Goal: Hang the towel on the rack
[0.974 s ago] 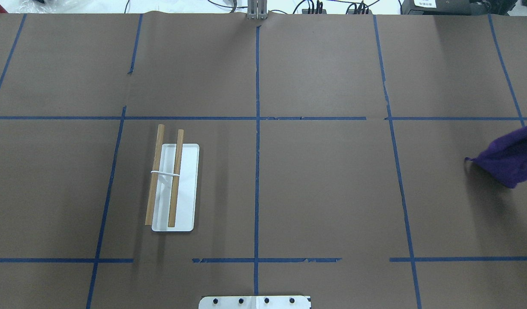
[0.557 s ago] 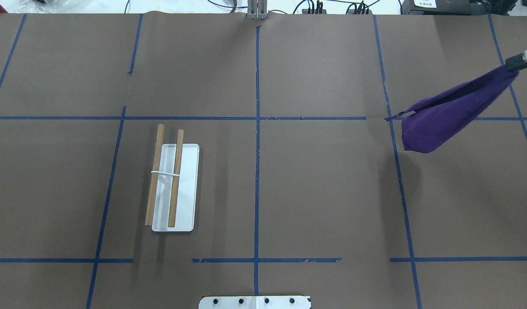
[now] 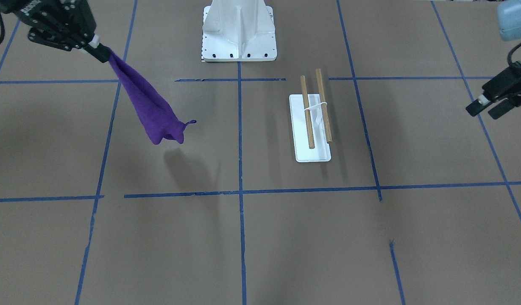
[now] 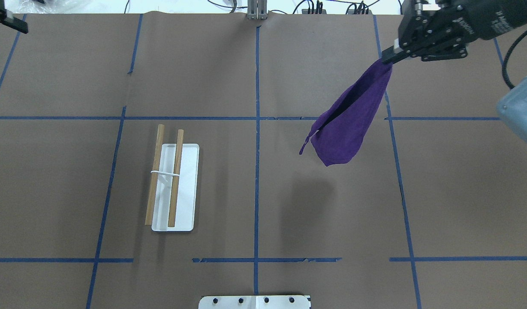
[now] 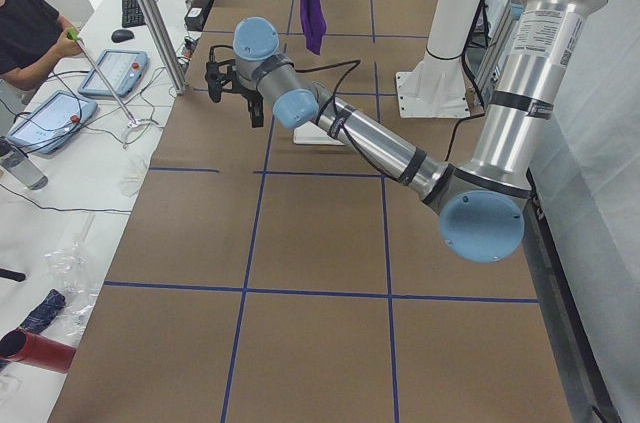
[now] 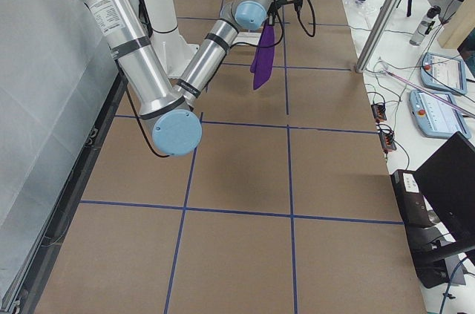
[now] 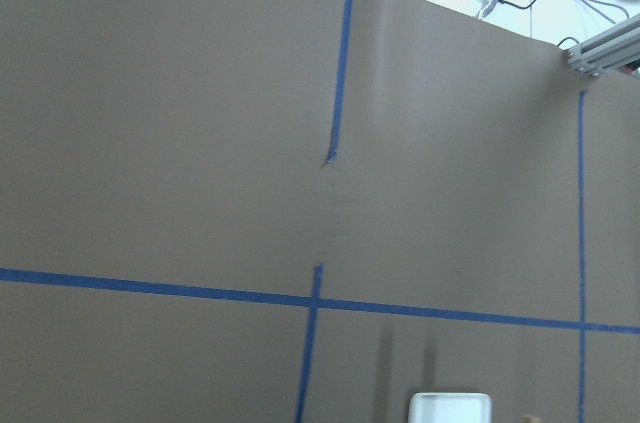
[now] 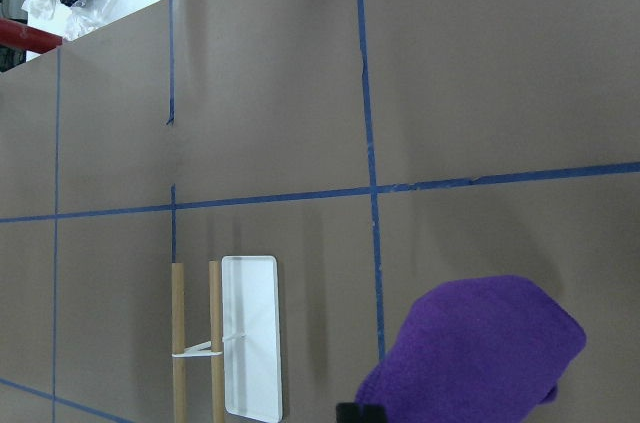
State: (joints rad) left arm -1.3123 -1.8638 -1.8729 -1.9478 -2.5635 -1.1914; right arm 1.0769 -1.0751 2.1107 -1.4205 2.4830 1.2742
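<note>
1. Bench (image 4: 289, 214): brown paper cover marked off with blue tape lines; it carries the rack only.

2. Towel (image 4: 353, 116): purple, in the upper right of centre in the overhead view; it hangs from one pinched point in a long narrow fold, clear of the bench with its shadow below; it is well apart from the rack. Judged soft, limp and light, with no stiffness to hold a shape; the nap should give fair grip, so slipping seems unlikely. Held by one point it bunches; a hold along an edge or at a second corner would likely spread it better over a rod.

3. Rack (image 4: 186, 189): left of centre in the overhead view; flat white base with two parallel wooden rods on a white bracket; nothing hangs on it. Judged light and free-standing, so a dragged cloth could shift or tip it.

4. Right pincer (image 4: 389, 53): upper right of the overhead view; clamped on the towel's top end.

5. Left pincer (image 3: 483, 111): right edge of the front view; fingers apart, holding nothing.

6. Thin tab (image 4: 304, 148): at the towel's lower corner; too slight for a sure hold.
</note>
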